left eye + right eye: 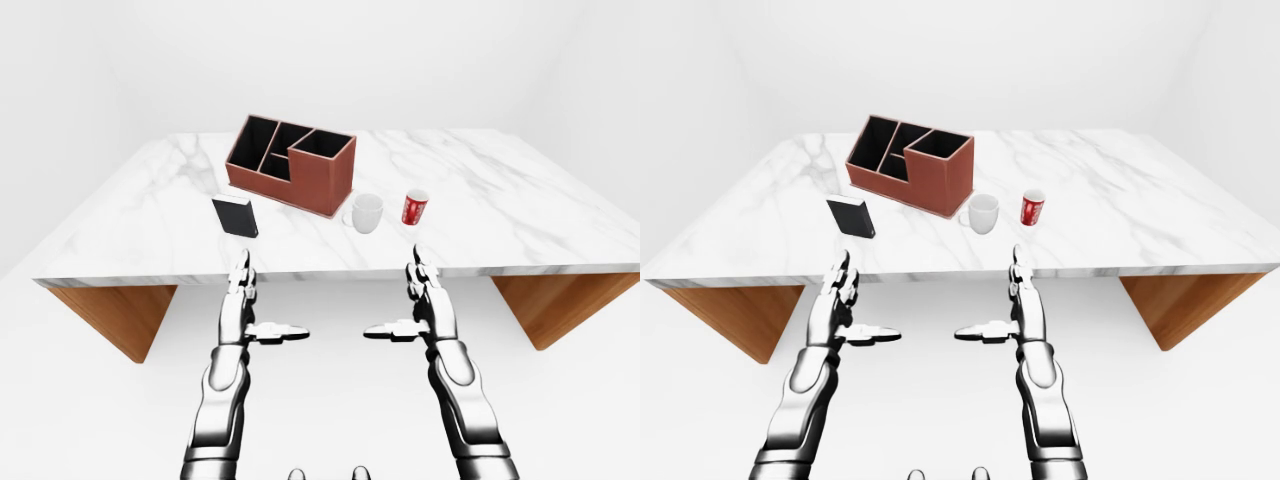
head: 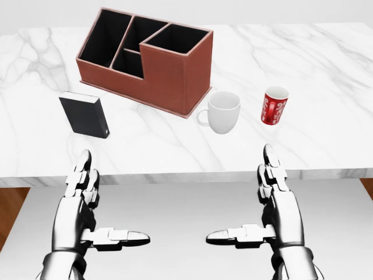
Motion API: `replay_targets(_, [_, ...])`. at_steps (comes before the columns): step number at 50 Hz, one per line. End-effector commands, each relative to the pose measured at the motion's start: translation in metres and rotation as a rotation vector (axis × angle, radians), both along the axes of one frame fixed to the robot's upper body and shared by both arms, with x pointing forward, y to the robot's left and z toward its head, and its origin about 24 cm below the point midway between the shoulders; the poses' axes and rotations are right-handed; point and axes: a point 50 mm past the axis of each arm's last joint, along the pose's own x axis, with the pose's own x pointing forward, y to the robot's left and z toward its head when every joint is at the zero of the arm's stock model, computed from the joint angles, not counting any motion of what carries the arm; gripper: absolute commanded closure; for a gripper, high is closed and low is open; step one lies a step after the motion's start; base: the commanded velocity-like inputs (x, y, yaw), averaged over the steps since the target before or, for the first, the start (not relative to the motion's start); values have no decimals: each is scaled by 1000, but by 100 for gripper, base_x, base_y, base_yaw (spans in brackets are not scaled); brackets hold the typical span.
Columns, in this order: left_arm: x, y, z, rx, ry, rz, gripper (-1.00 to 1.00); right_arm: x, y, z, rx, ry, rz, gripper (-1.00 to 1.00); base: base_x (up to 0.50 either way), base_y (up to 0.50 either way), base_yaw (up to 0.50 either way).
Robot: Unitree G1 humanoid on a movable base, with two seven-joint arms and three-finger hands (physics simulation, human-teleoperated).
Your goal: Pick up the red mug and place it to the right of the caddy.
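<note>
Head view shows the caddy (image 2: 148,58) with dark compartments bare, the red mug (image 2: 274,105) above the right hand (image 2: 274,201), both hands spread open, left hand (image 2: 87,198) included, holding nothing.

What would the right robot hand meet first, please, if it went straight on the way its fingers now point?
Probably the red mug with white print: the right robot hand points up-view over the white marble table's edge towards it, though depth is unclear.

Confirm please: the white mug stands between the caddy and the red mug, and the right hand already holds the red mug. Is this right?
Not quite. The white mug does stand between the caddy and the red mug, but the right hand holds nothing: the head view shows it open, fingertips over the table edge in view, apart from the mug.
</note>
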Motion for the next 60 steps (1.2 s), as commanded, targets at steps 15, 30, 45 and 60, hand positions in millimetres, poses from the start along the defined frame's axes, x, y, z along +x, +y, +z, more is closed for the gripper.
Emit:
replay_targets(15, [-15, 13, 24, -15, -79, 2, -100, -18, -12, 33, -27, -92, 3, -100, 0, 0, 0])
replay_targets(30, [-38, 24, 59, -21, -186, 26, -100, -36, -18, 68, 3, -244, -21, -100, 0, 0, 0])
replay_targets(45, [-52, 28, 79, -15, -270, 37, -100, -51, -23, 92, -2, -354, -36, -100, 0, 0, 0])
replay_targets(60, [-52, 28, 80, -21, -279, 42, -100, -51, -25, 93, -12, -357, -52, -100, 3, 0, 0])
